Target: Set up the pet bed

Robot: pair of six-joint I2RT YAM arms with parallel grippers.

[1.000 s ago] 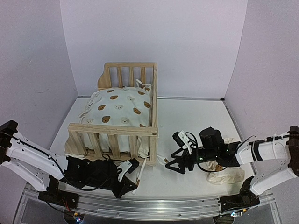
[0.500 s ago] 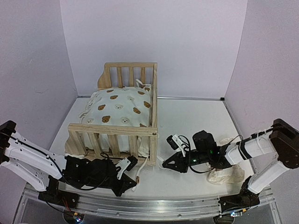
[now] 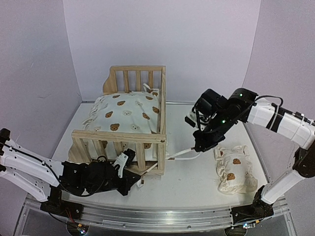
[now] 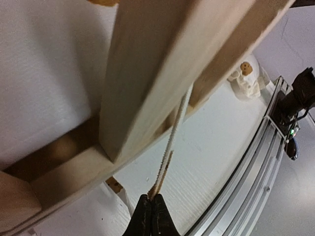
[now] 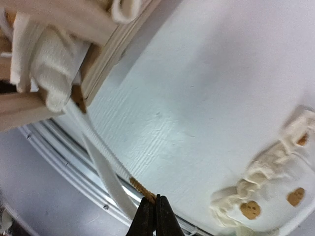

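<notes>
The pet bed [image 3: 142, 138] fills the left half of the desk [image 3: 197, 120], and its slatted front rail stands just ahead of my left jaws, blocking any way in there. A tie [image 3: 183, 156] stretches from the bed's near corner to my right jaws, crossing the gap towards the pillow [image 3: 234, 169]. Behind it the desk lies bare up to the back wall [image 3: 197, 49].

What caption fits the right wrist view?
Right fingers shut on a cushion tie beside the pet bed, pillow lying nearby.
</notes>
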